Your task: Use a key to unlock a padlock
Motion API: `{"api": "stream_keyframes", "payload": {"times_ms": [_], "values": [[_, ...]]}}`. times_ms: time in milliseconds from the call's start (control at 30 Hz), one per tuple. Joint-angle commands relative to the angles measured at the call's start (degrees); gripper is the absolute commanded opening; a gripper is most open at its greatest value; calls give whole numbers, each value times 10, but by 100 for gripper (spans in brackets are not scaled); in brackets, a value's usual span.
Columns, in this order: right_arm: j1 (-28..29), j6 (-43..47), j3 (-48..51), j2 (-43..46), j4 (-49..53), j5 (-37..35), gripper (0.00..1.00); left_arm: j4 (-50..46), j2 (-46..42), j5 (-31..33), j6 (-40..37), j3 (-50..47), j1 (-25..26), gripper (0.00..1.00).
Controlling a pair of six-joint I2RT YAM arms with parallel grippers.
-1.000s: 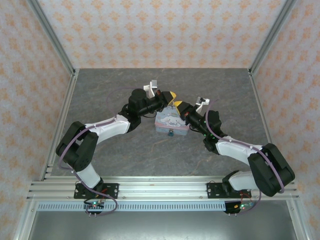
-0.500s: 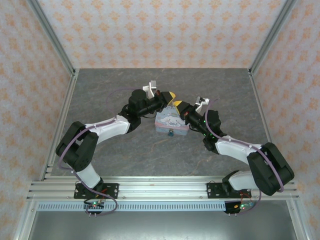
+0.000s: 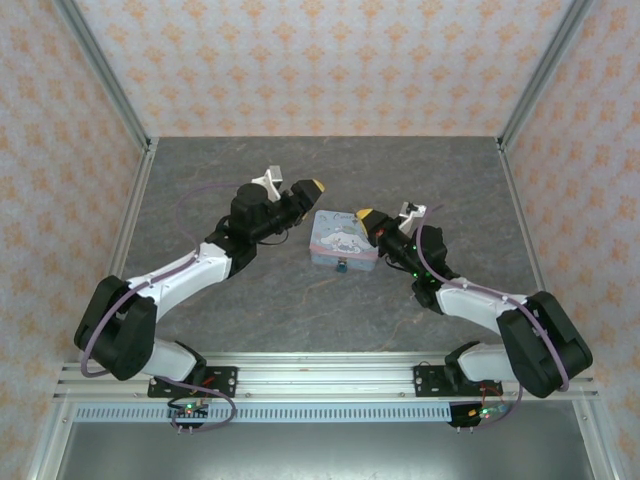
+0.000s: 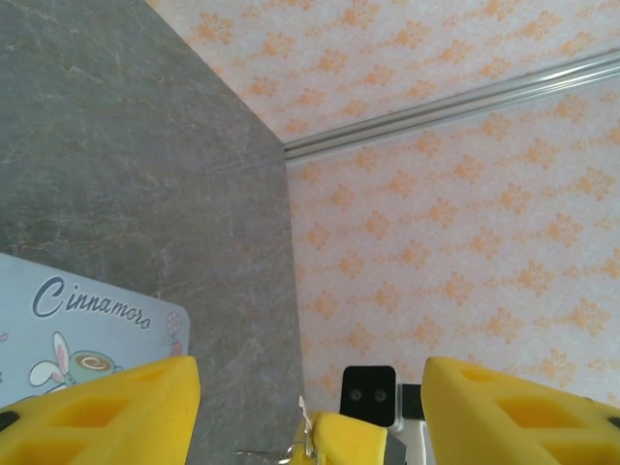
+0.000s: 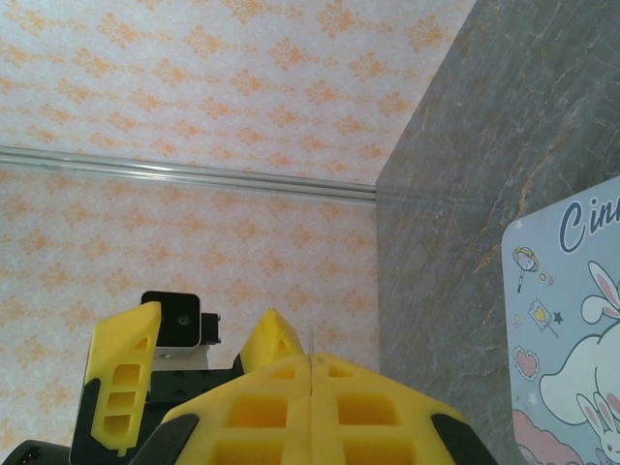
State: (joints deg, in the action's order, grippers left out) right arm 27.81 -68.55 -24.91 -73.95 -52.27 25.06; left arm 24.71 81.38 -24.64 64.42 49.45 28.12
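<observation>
Centre of top view: padlock (image 3: 342, 266), tiny teal body against near edge of cartoon tin (image 3: 343, 236); hung on it or just touching, cannot tell. Likely light, hard, skids when pushed; brace body, not thin shackle. Thin key (image 5: 312, 341) pokes from seam of right fingers (image 5: 271, 397), which are pressed together on it; may twist in pinch. At upper left of tin: left fingers (image 4: 107, 407) apart, empty. Grey stone-look bench (image 3: 250, 290), smooth. Orange-patterned walls (image 3: 300, 60) close around.
</observation>
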Motion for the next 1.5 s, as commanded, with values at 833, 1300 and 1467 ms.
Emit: {"api": "stream_keyframes", "payload": {"times_ms": [833,1300,1467], "values": [[34,-32,-42,-22,-37,17,0,8,109,-11,12,92,64,30],[36,-35,-43,-24,-44,18,10,11,113,-5,19,94,65,0],[43,-36,-49,-28,-46,6,24,37,114,12,46,81,69,0]]}}
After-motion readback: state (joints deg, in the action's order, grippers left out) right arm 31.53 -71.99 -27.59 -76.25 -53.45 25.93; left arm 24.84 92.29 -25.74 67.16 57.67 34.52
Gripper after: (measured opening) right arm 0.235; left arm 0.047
